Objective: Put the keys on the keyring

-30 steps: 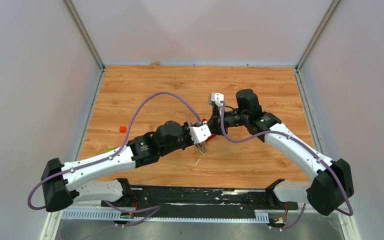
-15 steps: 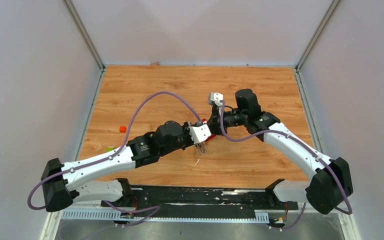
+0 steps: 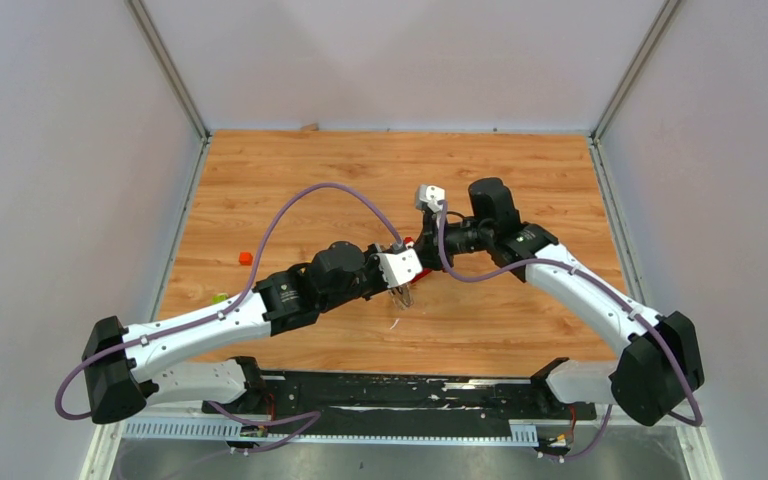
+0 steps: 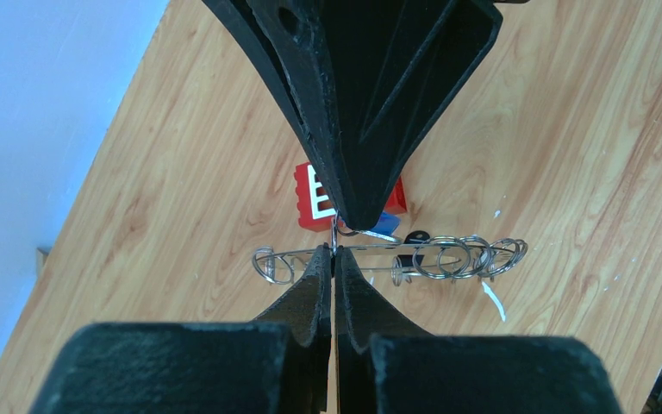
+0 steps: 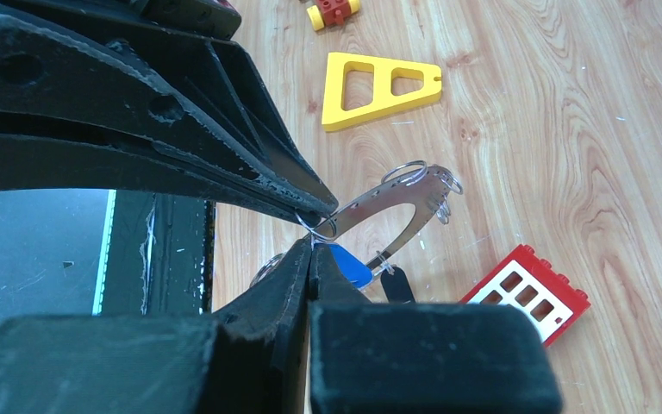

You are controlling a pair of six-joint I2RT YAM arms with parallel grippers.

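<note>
Left gripper [image 4: 334,260] clamped tight on the keyring [image 4: 448,256], steadying it for threading.
Right gripper [image 5: 312,252], tip to tip with it, is pinched together on the blue-headed key [image 5: 345,266] by its wire loop [image 5: 310,233], seemingly to work it onto the ring; black-headed key [image 5: 396,283] just beyond, red block [image 5: 526,293] farther off.

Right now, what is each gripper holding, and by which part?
Left gripper: keyring, by its rim. Right gripper: thin wire loop beside the blue key.

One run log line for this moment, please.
left gripper: shut on keyring | right gripper: shut at keyring | blue key: beside right tip
</note>
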